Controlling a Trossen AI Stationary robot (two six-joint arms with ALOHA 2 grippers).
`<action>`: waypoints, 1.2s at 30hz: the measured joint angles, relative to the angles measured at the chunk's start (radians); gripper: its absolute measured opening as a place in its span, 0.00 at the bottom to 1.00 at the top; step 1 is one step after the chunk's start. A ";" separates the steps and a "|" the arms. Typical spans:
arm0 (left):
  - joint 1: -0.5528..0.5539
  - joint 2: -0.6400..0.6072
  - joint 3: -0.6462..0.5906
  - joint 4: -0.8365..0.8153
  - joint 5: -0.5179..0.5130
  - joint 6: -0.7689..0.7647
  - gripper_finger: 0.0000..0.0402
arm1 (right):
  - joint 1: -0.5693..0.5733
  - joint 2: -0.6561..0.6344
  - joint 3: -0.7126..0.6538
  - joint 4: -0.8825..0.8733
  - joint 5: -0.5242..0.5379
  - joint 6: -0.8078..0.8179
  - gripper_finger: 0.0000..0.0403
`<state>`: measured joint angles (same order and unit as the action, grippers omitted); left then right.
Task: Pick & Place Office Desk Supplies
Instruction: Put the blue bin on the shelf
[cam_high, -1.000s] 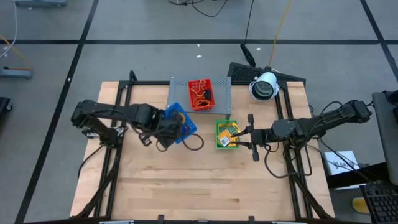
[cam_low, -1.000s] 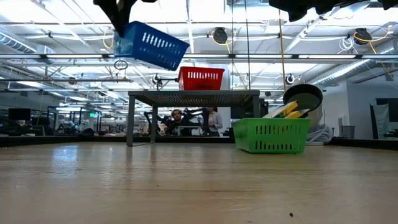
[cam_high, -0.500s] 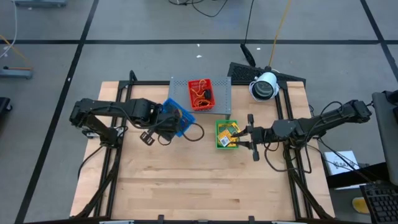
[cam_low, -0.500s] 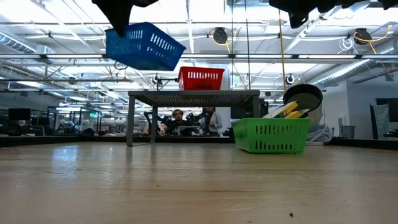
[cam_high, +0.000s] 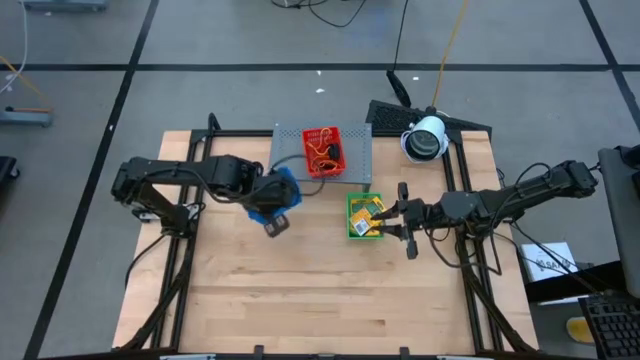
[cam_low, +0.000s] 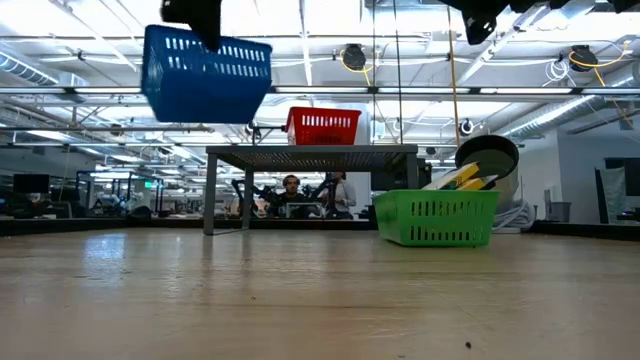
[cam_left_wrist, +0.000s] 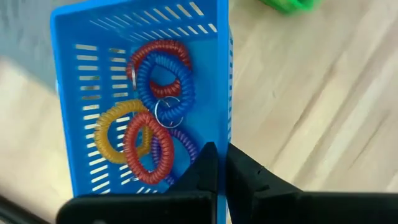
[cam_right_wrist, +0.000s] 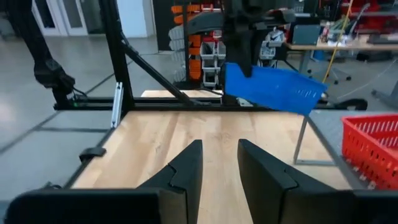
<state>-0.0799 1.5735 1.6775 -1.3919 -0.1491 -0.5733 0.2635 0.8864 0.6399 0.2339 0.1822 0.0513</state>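
Observation:
A blue plastic tray (cam_low: 205, 75) hangs high over the table in my left gripper (cam_left_wrist: 222, 158), which is shut on it. It holds coiled rings (cam_left_wrist: 155, 112) in red, blue, yellow and purple. In the high view the tray (cam_high: 272, 192) is near the grey shelf's left near corner. The green tray (cam_high: 364, 216) stands on the table with yellow-and-green packets (cam_high: 366, 210) in it. My right gripper (cam_high: 390, 220) hovers just right of the green tray, open and touching nothing. The red tray (cam_high: 322, 151) with orange rubber bands stands on the shelf. My left gripper pinches the blue tray's long side wall (cam_left_wrist: 222, 134) near one end, one finger inside the tray and one outside. The fingers come down over the rim from above. The tray is lifted clear of the table and hangs nearly level below the gripper.
The grey perforated shelf (cam_high: 290, 150) stands on legs at the table's far edge, with open space under it (cam_low: 300, 190). A white round lamp-like object (cam_high: 425, 137) sits at the far right. Bare wood lies across the near half of the table (cam_high: 320, 290).
My left gripper has turned and carried the blue tray a little toward the table's left. The tray, tilted a second ago, has swung to nearly level while staying high above the table. My right arm has kept still.

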 joint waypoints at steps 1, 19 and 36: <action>0.004 0.000 0.000 -0.001 0.007 -0.073 0.02 | 0.000 0.000 0.000 0.001 0.000 0.016 0.23; 0.288 0.001 0.000 0.197 0.071 -0.500 0.02 | 0.000 0.000 0.000 -0.200 -0.004 0.173 0.23; 0.502 0.012 0.000 0.241 0.050 -0.359 0.02 | 0.000 0.000 0.000 -0.270 -0.002 0.169 0.23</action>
<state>0.4220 1.5852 1.6775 -1.1508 -0.0986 -0.9321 0.2638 0.8864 0.6395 -0.0364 0.1804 0.2207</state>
